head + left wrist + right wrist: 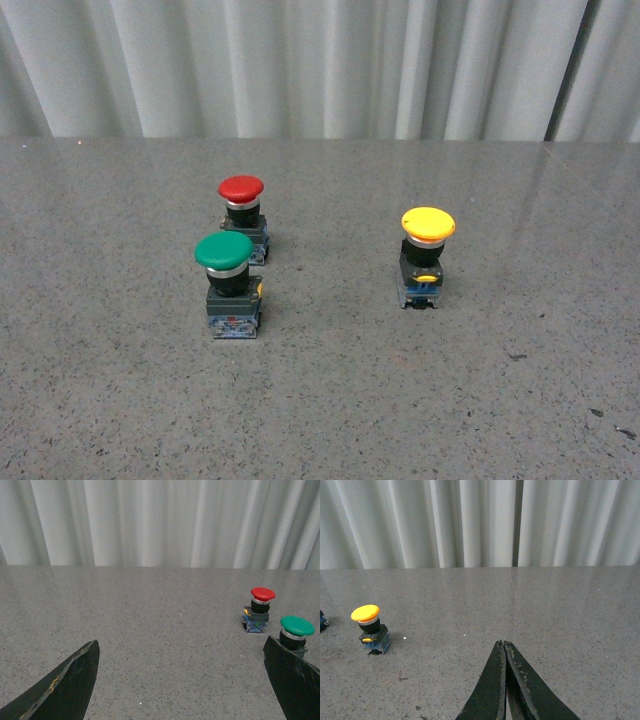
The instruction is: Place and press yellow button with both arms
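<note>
Speckled grey table (pixel 320 400), glossy mushroom-capped yellow button (pixel 427 255).

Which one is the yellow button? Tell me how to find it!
Look at the grey speckled table in front of the white curtain. Two buttons stand close together on the left, the red button behind the green button. The yellow button stands alone on the right, the only one with a yellow mushroom cap.

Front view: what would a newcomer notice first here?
Three upright mushroom-cap buttons on the grey table: the yellow button alone on the right, the green button nearer on the left, the red button just behind it. No arm shows there.
</note>
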